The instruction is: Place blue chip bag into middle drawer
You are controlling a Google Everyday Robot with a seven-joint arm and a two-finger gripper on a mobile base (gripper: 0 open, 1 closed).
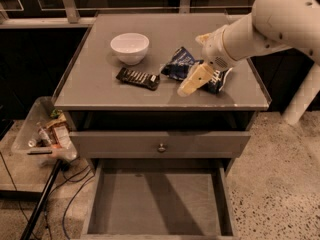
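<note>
The blue chip bag (178,64) lies crumpled on the grey cabinet top, right of centre. My gripper (192,80) comes in from the right on a white arm and hangs low over the bag's front side, covering its middle. Part of the bag shows again to the right of the gripper. The middle drawer (157,204) is pulled out below the cabinet, and its flat grey floor is bare.
A white bowl (129,47) and a flat black-brown candy-bar wrapper (138,78) lie on the cabinet top (90,84) left of the bag. A closed drawer front with a round knob (161,147) sits above the open drawer. A plastic bin (45,131) and cables are on the floor to the left.
</note>
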